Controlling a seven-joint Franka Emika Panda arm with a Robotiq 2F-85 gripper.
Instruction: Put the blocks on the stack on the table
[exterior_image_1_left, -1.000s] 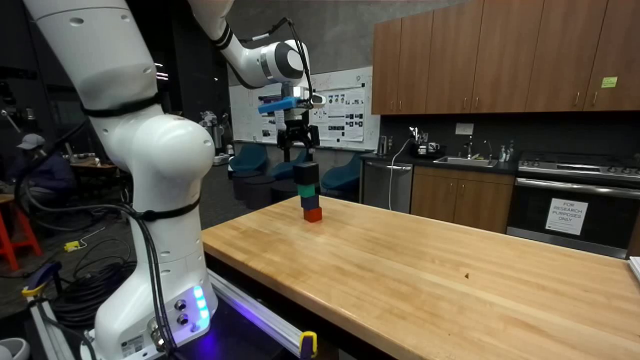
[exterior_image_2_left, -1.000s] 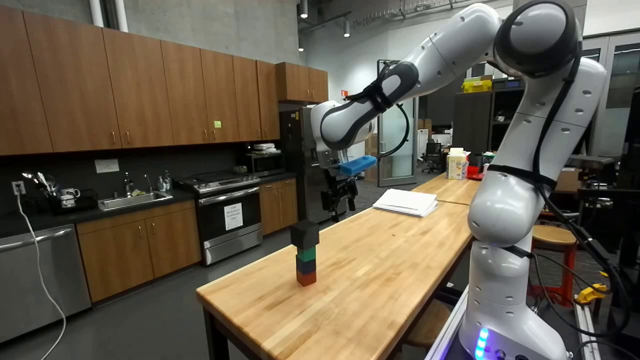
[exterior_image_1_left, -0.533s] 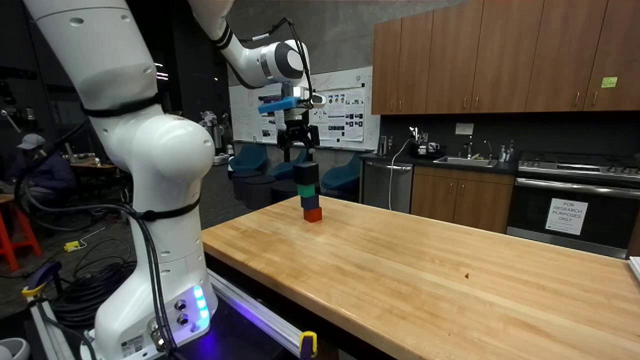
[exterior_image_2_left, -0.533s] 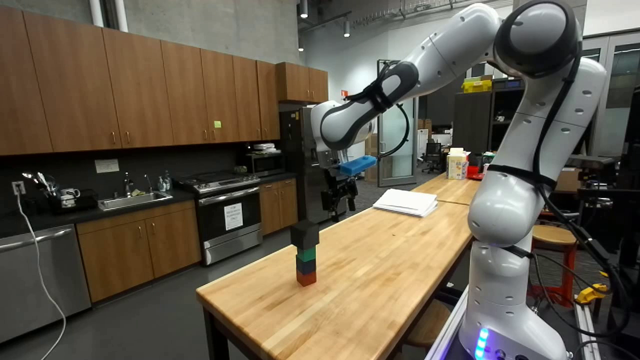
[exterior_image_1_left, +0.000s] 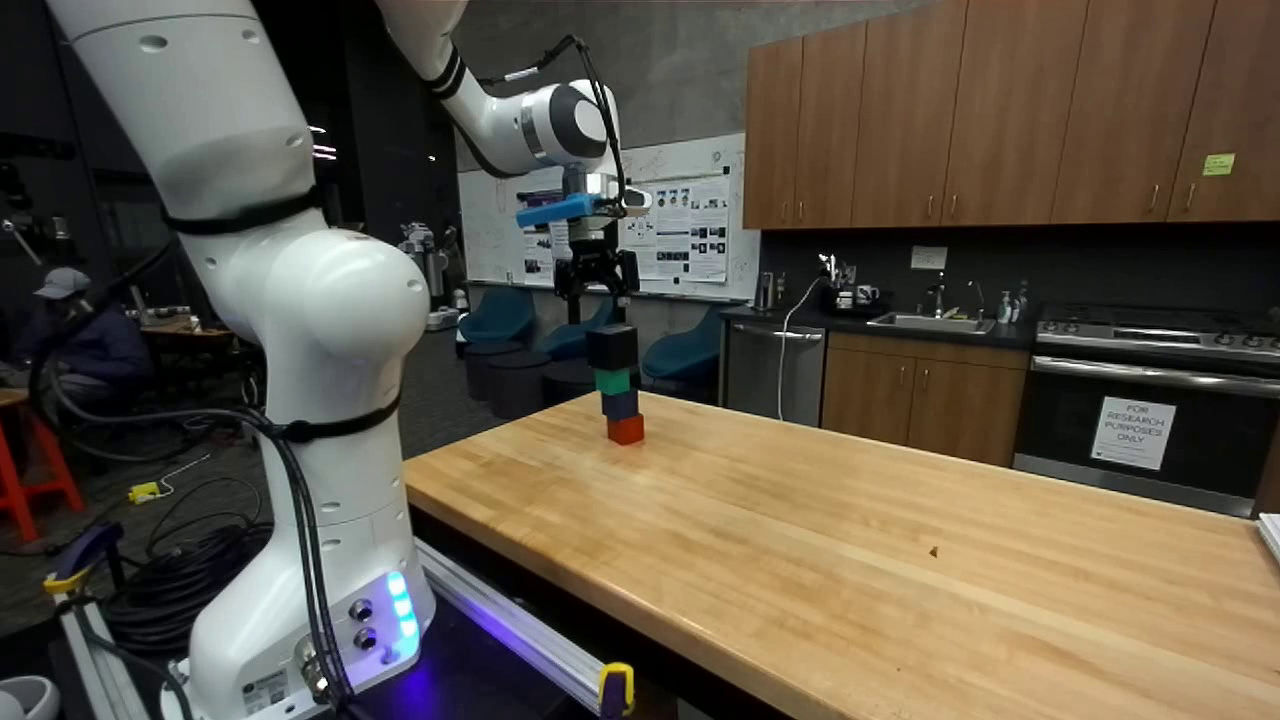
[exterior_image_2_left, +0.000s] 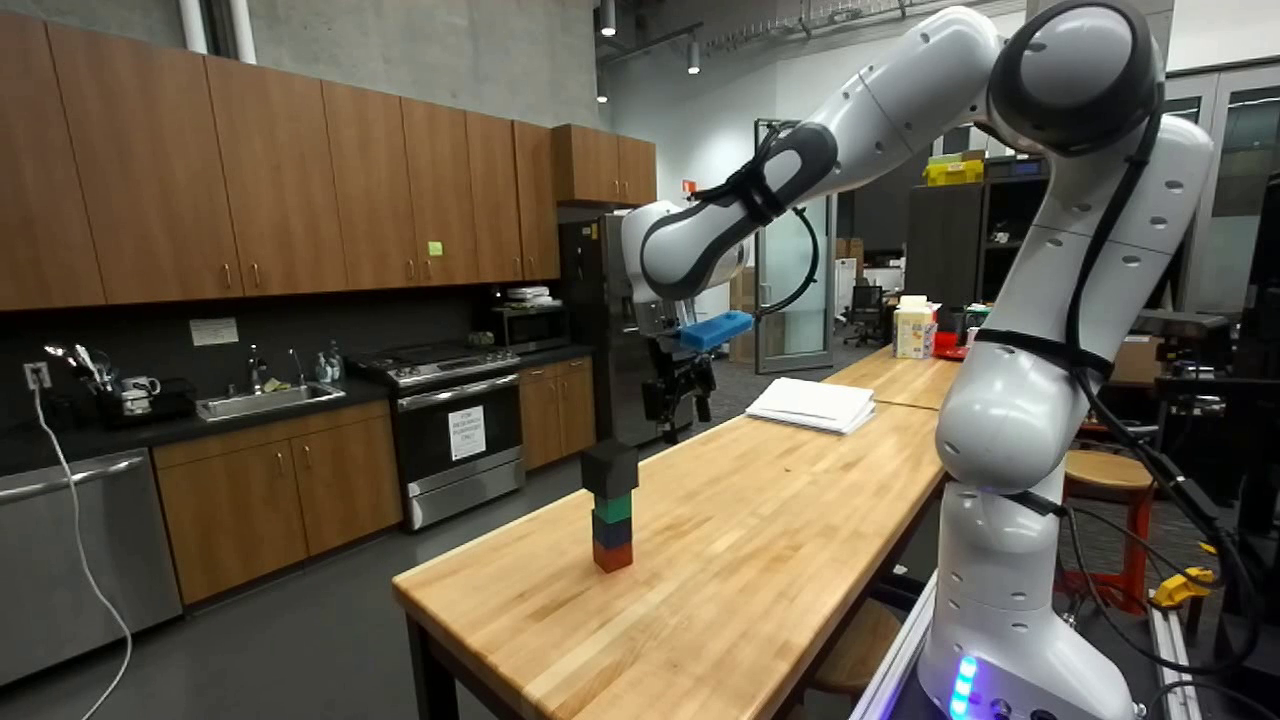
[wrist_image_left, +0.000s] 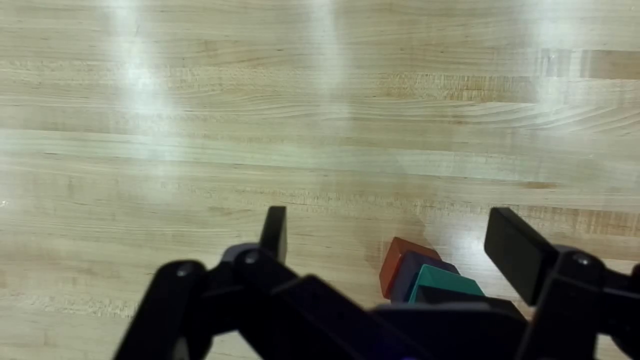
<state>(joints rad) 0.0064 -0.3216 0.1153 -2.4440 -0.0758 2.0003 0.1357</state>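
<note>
Fingers (wrist_image_left: 520, 255) are hanging parted, gripping nothing | four-block stack (exterior_image_2_left: 612, 508) is standing on desk (exterior_image_2_left: 720, 540), black topmost, red lowest | placing is apparently finishing, likely nothing remaining

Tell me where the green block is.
The green block shows lower right in the wrist view, stacked between the black block above and the navy block below.

claw (wrist_image_left: 395, 243): 2 fingers (wrist_image_left: 273, 231) spread | seen between, stacked: red block (wrist_image_left: 391, 270), navy block (wrist_image_left: 405, 276), teal block (wrist_image_left: 447, 280), black block (wrist_image_left: 462, 296) | table (wrist_image_left: 280, 150) beneath

The stack (exterior_image_2_left: 613, 507) is black, green, navy and red (the table (exterior_image_2_left: 720, 540), tan with lengthwise stripes).
</note>
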